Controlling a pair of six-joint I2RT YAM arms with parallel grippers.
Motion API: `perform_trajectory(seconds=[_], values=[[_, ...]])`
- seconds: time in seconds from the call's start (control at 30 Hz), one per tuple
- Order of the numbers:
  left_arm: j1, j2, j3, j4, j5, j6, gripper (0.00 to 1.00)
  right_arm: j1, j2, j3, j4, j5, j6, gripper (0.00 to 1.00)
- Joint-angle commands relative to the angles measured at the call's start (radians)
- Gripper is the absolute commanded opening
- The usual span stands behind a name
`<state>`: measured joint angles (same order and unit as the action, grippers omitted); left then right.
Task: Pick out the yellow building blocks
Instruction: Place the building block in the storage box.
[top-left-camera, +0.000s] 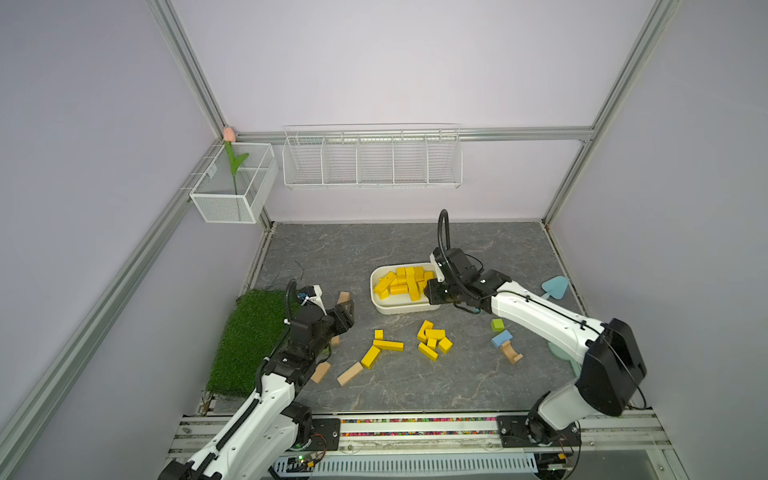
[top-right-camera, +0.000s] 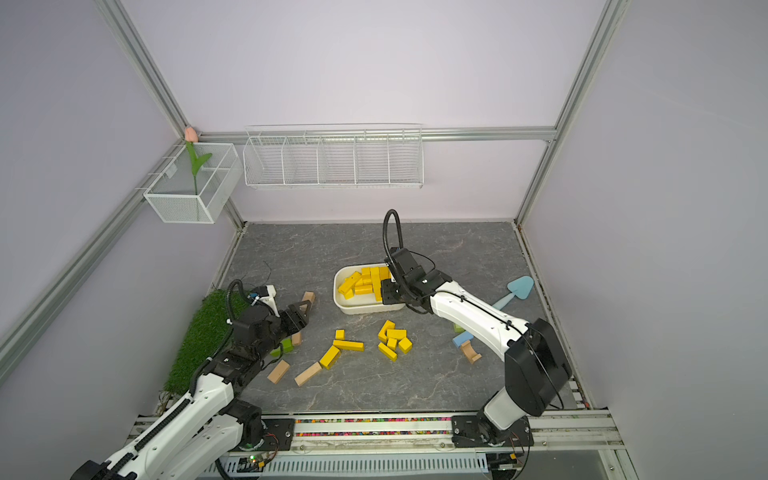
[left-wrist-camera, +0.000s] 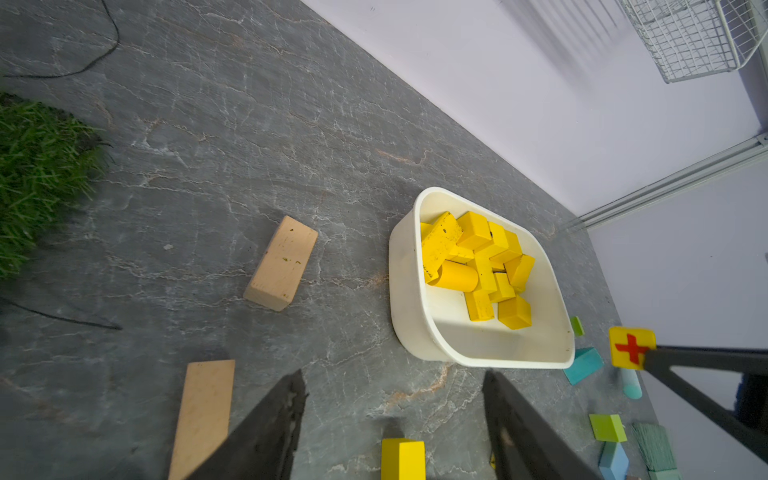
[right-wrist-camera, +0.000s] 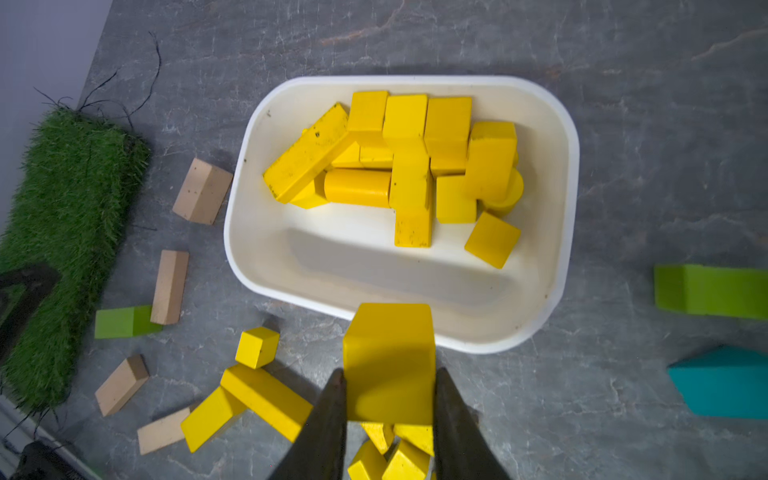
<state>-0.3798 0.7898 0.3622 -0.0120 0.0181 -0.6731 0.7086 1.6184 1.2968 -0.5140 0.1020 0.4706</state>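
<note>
My right gripper was clamped on a held yellow block, one jaw on each side face, with the block sticking out past the tips. In the left wrist view the end face of that block carried a red cross. It sat at the near rim of the white tub and overlapped the rim in the right wrist view; I couldn't tell if it was touching the rim or clear above it. Inside the tub lay a heap of yellow blocks, made up of bars, cubes and a cylinder, crowded toward the far wall, with the near part of the tub floor bare. My left gripper had its jaws apart with nothing between them, near the grass mat and well apart from the tub. On the grey tabletop between my arms was a tight cluster of loose yellow blocks near the tub's front. A yellow cube and two bars, touching each other, lay closer to my left arm. Tan blocks were scattered around my left gripper. A green block, a blue block and a tan arch sat beside my right arm
</note>
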Motion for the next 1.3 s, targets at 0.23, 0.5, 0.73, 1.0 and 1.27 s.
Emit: perform_trajectory(seconds=[0.23,0.5,0.73,1.0,1.27], values=[[0.020,-0.013,-0.013,0.026,0.024,-0.013,0.70,-0.062,0.244,0.211,-0.205,0.092,-0.034,0.29],[0.034,-0.005,-0.017,0.037,0.042,-0.016,0.71,-0.104,0.311,0.226,-0.175,0.061,-0.045,0.29],[0.043,-0.005,-0.020,0.040,0.050,-0.020,0.71,-0.115,0.351,0.267,-0.175,0.050,-0.058,0.30],[0.048,-0.018,-0.026,0.037,0.048,-0.026,0.71,-0.129,0.371,0.291,-0.187,0.065,-0.058,0.39],[0.053,-0.018,-0.029,0.037,0.054,-0.028,0.71,-0.133,0.338,0.282,-0.190,0.063,-0.059,0.43]])
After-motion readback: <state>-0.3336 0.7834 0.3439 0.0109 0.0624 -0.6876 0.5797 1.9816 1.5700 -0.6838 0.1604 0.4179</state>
